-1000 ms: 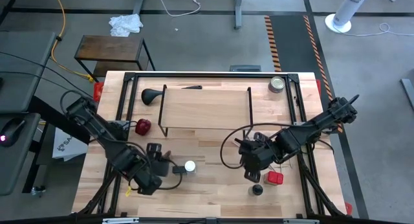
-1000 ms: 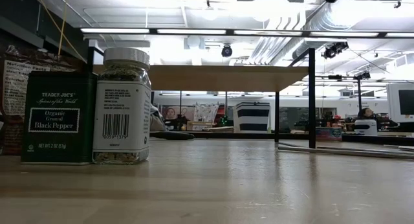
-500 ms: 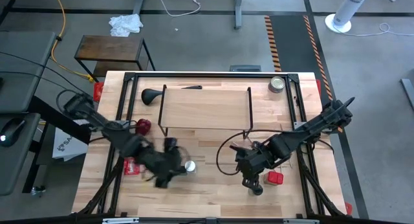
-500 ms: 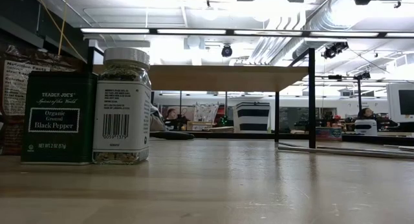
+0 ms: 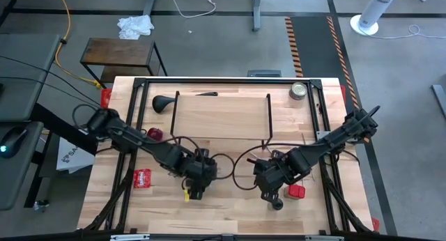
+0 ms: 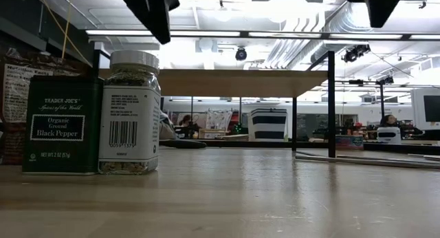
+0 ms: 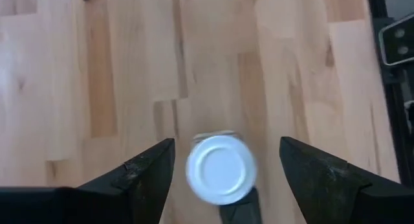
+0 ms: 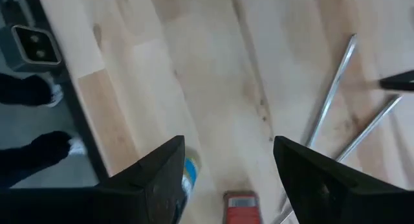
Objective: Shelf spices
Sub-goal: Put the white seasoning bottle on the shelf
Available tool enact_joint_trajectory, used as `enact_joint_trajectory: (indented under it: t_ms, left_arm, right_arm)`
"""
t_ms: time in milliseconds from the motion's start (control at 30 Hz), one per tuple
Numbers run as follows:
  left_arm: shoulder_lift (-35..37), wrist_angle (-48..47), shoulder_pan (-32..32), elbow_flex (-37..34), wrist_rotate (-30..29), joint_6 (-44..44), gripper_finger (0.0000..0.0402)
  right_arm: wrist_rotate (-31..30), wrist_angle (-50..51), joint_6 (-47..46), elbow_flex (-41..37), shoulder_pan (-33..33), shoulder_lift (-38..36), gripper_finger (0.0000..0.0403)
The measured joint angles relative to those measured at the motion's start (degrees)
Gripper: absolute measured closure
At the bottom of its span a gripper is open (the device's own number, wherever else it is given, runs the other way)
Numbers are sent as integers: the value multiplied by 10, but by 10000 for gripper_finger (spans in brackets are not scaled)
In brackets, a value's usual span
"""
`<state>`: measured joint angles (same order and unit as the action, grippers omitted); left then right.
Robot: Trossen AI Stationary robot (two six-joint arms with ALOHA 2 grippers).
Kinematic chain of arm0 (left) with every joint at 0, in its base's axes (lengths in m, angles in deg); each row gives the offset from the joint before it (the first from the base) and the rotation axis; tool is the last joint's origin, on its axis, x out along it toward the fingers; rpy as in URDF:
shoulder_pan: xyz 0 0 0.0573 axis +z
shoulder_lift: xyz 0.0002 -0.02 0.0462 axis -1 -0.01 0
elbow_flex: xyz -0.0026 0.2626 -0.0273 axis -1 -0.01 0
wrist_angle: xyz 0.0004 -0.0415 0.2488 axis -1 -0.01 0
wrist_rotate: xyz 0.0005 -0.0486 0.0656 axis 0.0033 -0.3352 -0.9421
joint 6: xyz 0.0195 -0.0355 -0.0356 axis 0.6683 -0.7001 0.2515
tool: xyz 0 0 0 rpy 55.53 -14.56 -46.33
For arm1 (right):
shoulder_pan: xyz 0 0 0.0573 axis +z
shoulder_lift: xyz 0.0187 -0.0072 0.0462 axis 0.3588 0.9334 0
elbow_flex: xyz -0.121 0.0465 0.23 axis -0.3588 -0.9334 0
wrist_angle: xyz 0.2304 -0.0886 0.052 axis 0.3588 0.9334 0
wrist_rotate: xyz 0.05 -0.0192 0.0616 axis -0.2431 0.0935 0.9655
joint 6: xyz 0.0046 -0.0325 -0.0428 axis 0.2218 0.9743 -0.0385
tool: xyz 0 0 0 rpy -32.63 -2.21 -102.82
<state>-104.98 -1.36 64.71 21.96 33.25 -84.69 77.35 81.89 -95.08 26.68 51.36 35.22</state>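
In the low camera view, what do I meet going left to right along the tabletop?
Brown packet → dark green black pepper tin → white-capped jar → shelf's black leg.

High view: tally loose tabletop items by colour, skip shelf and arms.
Red: 3 (dark red round fruit or onion, flat red packet, small red box)
Black: 2 (black ladle-like tool, black-capped jar)
Silver: 1 (round silver tin)
Total: 6
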Motion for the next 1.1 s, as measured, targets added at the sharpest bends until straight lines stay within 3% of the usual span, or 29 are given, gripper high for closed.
enact_joint_trajectory:
  t_ms: [400, 900, 1100]
  left_arm:
    - [-51, -9, -6, 1, -30, -50, 128]
    - [-99, -18, -8, 0, -9, -54, 128]
    - [-103, -4, -8, 0, -58, -50, 151]
  right_arm:
    - [-39, 0, -3, 0, 17, 0, 169]
    - [-43, 2, -4, 0, 17, 0, 169]
    - [-44, 2, -5, 0, 17, 0, 169]
